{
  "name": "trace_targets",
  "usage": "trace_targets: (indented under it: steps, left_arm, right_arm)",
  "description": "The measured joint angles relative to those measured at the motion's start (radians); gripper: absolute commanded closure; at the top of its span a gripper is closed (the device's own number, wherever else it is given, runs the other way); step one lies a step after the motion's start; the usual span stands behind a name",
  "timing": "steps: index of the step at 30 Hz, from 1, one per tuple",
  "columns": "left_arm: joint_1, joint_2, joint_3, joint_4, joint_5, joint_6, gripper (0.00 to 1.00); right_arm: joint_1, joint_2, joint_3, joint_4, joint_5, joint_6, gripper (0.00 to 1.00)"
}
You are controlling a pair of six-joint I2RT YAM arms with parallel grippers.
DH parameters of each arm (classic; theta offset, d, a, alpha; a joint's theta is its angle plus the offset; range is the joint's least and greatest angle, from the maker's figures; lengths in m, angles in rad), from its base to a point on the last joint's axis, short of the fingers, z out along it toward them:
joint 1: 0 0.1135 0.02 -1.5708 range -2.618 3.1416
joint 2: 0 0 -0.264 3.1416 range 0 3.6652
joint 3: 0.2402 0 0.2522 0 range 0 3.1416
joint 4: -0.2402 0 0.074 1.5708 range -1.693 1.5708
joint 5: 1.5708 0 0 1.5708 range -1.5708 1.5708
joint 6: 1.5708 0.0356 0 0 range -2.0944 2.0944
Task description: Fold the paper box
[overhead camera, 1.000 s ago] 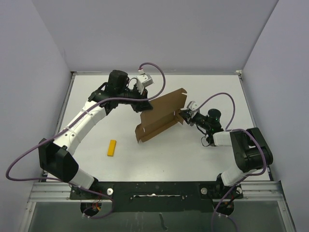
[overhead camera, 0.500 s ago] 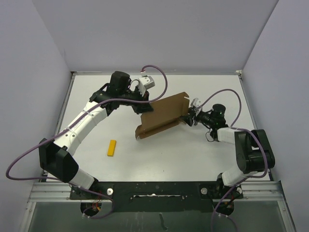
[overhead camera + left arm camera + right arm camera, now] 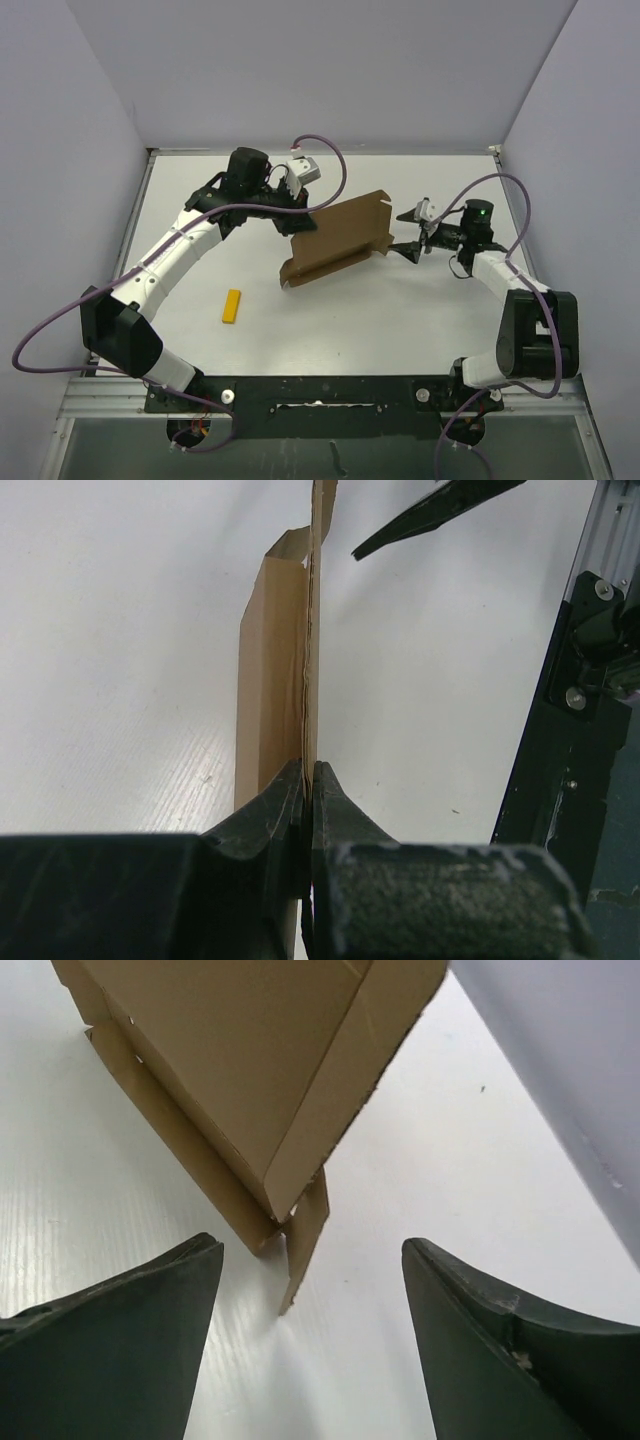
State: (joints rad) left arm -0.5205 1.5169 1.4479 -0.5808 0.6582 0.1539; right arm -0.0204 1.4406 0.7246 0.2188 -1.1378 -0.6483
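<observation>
Right gripper [image 3: 406,231] drew back off box [image 3: 335,242] toward 3 o'clock, fingers spread.
Top view: box tilted mid-table; left gripper [image 3: 299,217] pinched its 10 o'clock edge; yellow bar [image 3: 232,306] lay apart at 8 o'clock.
Left wrist: fingers pressed together on cardboard edge.
Right wrist: fingers wide apart, box at 12 o'clock, untouched.

You have the paper box [image 3: 335,240] mid-worktop [image 3: 330,320], standing tilted. Your left tool [image 3: 303,222] pinches its far-left edge. Your right tool [image 3: 405,231] sits just right of it, apart. The small bar [image 3: 232,306] lies front-left, well apart.
</observation>
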Motion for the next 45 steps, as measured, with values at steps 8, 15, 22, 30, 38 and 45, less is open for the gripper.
trace_targets:
  steps: [8,15,22,30,38,45]
  left_arm:
    - [0.009,0.000,0.000,0.000,0.001,0.000,1.00]
    - [0.014,0.000,0.000,0.001,0.008,-0.002,1.00]
    - [0.028,0.000,0.004,0.001,0.013,-0.007,1.00]
    - [0.051,0.010,0.005,0.002,0.035,-0.017,1.00]
    - [0.057,0.011,0.005,0.003,0.048,-0.019,1.00]
    - [0.060,0.018,0.005,0.008,0.059,-0.020,1.00]
  right_arm:
    - [-0.086,-0.019,0.108,-0.226,-0.051,-0.153,0.62]
    - [-0.059,0.178,0.229,-0.145,0.080,0.090,0.79]
    - [0.007,0.237,0.199,-0.118,0.047,0.085,0.68]
    - [0.043,0.236,0.183,-0.180,-0.038,-0.058,0.62]
    - [0.069,0.236,0.182,-0.199,-0.060,-0.076,0.59]
    - [0.090,0.240,0.152,-0.075,-0.055,0.045,0.60]
